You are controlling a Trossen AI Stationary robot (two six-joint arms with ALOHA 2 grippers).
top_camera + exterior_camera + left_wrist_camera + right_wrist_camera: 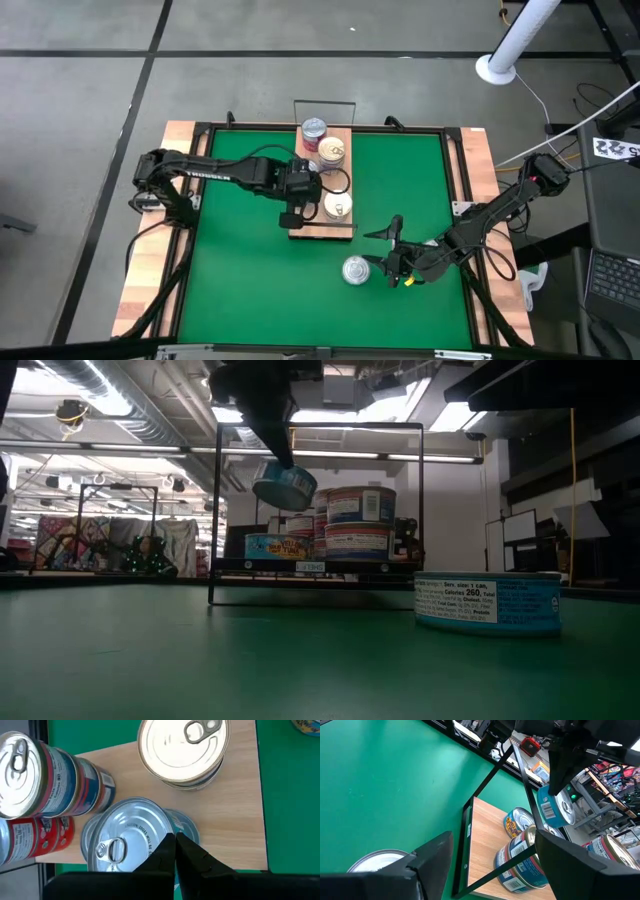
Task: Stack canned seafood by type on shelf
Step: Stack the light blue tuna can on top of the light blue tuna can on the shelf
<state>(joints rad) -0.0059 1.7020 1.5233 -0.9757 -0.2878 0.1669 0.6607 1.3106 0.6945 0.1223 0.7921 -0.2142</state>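
A blue-labelled silver tin [127, 842] hangs tilted above the wooden shelf [322, 226], pinched at its rim by the clenched left gripper [175, 851], beside stacked tins [332, 150], while the right gripper [393, 252] waits spread wide near a similar tin [356, 270] on the green mat [240, 270].

tins [180, 745]: shiny metal | shelf [240, 810]: smooth wood-grain | mat [240, 260]: matt green

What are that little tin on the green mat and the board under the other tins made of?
The tin on the mat looks like metal: a shiny silver top, with a printed blue paper-like label around its side. The shelf board looks like light wood or wood-look laminate, matte with fine grain; which of the two I cannot tell.
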